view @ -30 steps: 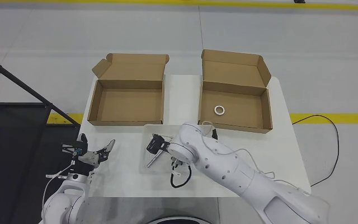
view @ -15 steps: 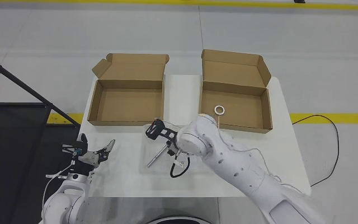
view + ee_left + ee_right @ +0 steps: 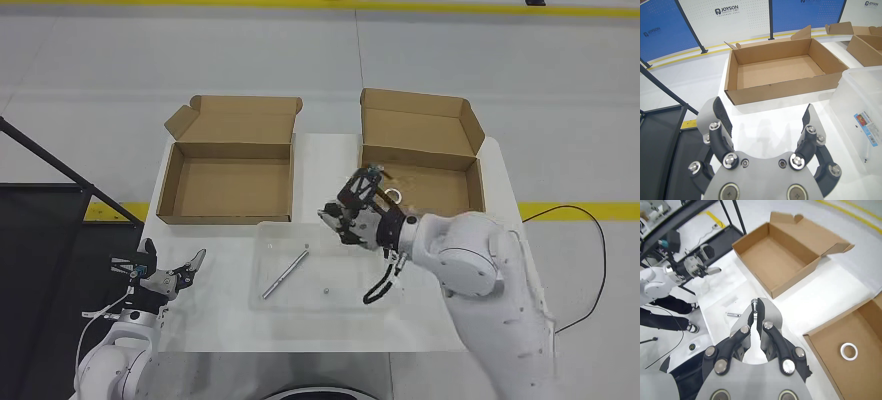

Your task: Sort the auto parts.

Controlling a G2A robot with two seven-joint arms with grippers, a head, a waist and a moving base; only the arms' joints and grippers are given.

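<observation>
Here | right tool (image 3: 755, 306) pinches a small bolt (image 3: 753, 301), aloft between clear bin (image 3: 290, 300) and right box (image 3: 440, 195) | step: transfer | next: clear the box wall, then release | left tool (image 3: 762, 106) spread wide, empty.

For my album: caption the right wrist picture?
Right gripper pinches a small metal part; a white ring lies in the nearby box.

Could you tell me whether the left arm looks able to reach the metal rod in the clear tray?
Probably yes: the left gripper is open and empty, the tray has no lid, and the right gripper sits clear of the rod.
</observation>
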